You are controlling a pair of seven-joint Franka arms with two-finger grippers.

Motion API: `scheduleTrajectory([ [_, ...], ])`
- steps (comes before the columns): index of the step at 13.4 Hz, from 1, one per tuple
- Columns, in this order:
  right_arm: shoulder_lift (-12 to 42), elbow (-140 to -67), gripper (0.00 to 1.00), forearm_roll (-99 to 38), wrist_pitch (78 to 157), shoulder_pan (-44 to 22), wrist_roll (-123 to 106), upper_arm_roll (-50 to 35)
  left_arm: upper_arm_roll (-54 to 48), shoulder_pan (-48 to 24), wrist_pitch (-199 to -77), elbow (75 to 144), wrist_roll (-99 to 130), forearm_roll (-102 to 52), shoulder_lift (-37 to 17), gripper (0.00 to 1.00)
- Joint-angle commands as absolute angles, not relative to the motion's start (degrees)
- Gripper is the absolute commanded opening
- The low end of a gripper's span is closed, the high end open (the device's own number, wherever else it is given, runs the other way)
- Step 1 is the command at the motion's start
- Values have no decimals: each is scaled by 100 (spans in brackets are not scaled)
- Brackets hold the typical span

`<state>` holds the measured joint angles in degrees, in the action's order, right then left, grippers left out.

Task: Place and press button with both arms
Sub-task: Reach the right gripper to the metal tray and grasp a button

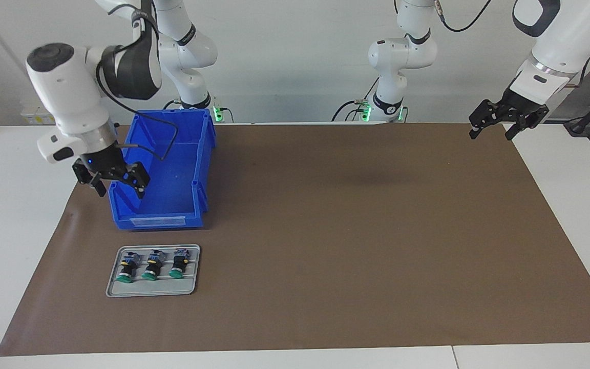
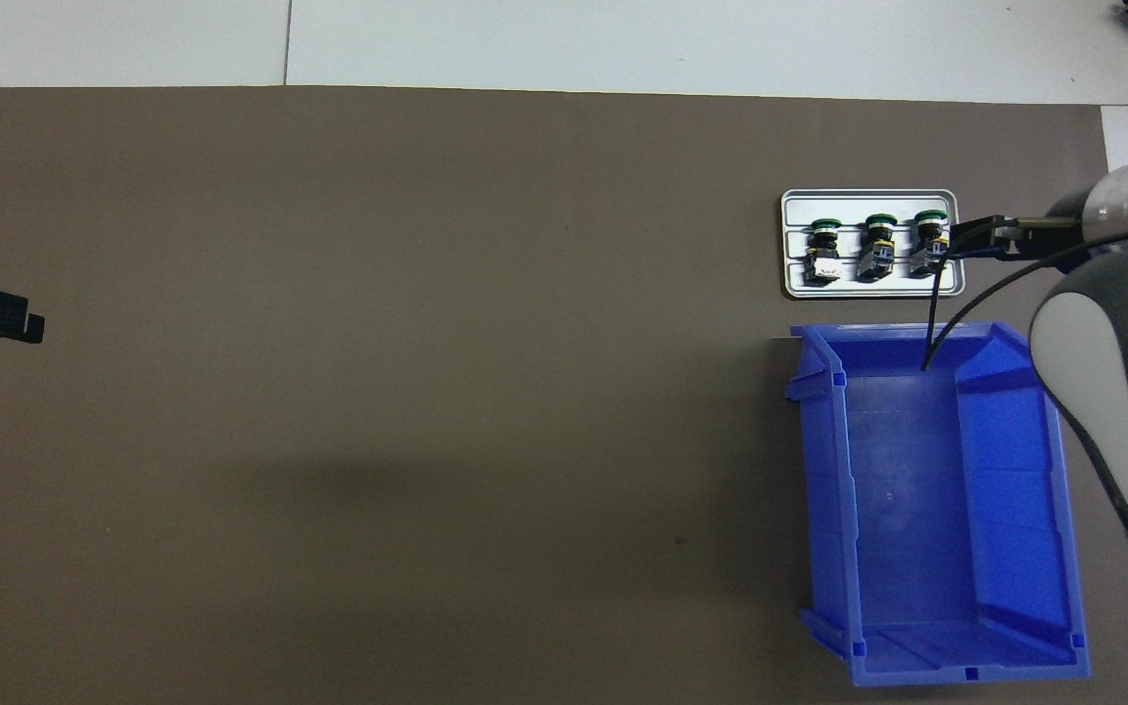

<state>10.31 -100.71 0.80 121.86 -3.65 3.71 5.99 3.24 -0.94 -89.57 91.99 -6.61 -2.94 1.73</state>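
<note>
i log: right gripper [image 1: 119, 186] spread wide, empty, over blue bin [image 1: 172, 169] corner rim; left gripper [image 1: 494, 129] agape, empty, waiting over mat [image 1: 356, 230] edge; three buttons [image 1: 152, 265] in grey tray [image 1: 116, 292], broad bare mat beside

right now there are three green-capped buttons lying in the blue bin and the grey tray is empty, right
Not quite. The three green-capped buttons lie in the grey tray, and it is the blue bin that holds nothing. The overhead view shows it plainly: the tray sits just farther from the robots than the bin, at the right arm's end of the table.
</note>
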Motion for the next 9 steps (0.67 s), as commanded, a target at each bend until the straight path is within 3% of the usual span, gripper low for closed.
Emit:
scheduleTrajectory([
  [1,1817,-9932,100,-132,13127,-352,387,589,308,-62,-9053,9431,-624,-308,360,100],
  [9,2855,-9976,100,-350,14203,-352,589,580,308,-62,-9053,9431,-624,-308,360,100],
])
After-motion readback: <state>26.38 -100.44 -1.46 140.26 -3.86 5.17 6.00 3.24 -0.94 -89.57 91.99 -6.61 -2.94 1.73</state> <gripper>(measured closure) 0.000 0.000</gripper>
